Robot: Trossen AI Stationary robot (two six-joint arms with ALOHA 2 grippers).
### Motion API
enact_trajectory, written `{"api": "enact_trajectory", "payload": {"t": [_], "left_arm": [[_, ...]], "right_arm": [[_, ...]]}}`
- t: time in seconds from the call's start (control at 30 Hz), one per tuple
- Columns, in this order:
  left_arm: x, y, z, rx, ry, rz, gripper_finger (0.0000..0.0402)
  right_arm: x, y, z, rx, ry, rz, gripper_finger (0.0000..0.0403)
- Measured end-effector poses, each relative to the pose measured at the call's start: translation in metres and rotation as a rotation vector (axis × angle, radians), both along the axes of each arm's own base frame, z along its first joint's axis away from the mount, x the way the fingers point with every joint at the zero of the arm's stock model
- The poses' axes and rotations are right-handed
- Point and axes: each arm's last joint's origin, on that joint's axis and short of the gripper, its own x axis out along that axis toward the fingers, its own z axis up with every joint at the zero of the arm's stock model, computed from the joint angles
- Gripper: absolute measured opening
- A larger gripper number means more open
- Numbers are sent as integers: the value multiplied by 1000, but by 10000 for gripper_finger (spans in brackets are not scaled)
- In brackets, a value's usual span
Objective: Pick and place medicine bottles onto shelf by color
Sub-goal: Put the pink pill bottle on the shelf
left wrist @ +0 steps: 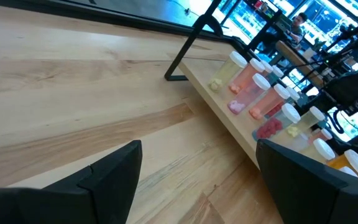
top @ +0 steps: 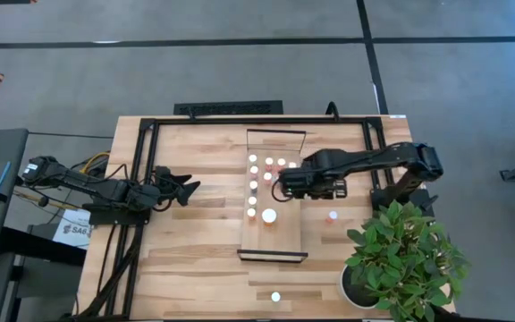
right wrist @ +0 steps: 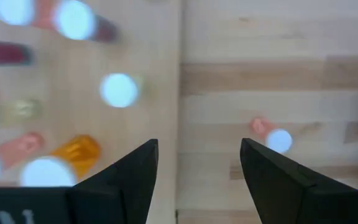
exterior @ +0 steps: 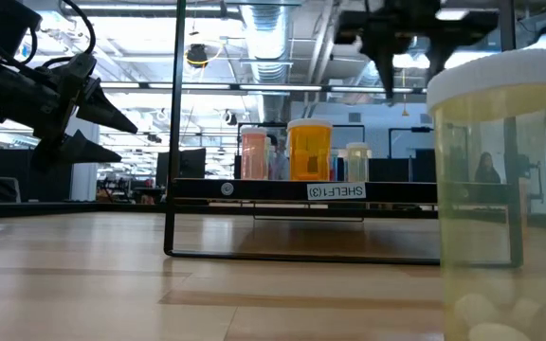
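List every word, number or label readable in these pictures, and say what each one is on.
"SHELF1(3)", mirrored, on a white label on the shelf's dark front rail, low view.
"SA6", partly cut off, on a white sheet beside the left arm's base, high view.
The round sticker on the same rail is too small to read.
No bottle label is legible.

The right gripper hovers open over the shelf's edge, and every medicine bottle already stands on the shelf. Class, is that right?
Not every one. The high view shows one bottle on the tabletop right of the shelf and another near the front edge. The right gripper does hover open over the shelf's edge.
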Motion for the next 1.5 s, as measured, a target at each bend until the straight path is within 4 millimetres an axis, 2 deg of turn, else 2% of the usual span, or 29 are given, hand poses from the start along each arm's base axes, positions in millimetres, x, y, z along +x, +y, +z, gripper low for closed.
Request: {"api": "enact_trajectory", "payload": {"t": [0.33,0.57,0.8,1.03,1.3,1.5], "left_arm": [[0,0,0,0,0,0,303],[0,0,0,0,0,0,303],[0,0,0,0,1,0,303],[0,0,0,0,1,0,303],[0,0,0,0,0,0,303],[0,0,0,0,1,0,303]], "right_arm": [[-52,11,-46,142,34,-133,250],[-84,27,-77,166,-4,-219,250],[-94,30,-109,167,-23,-234,251],[-98,28,-128,144,-62,-225,251],[-98,27,-131,142,-78,-208,244],[-98,27,-131,135,-72,-206,197]]}}
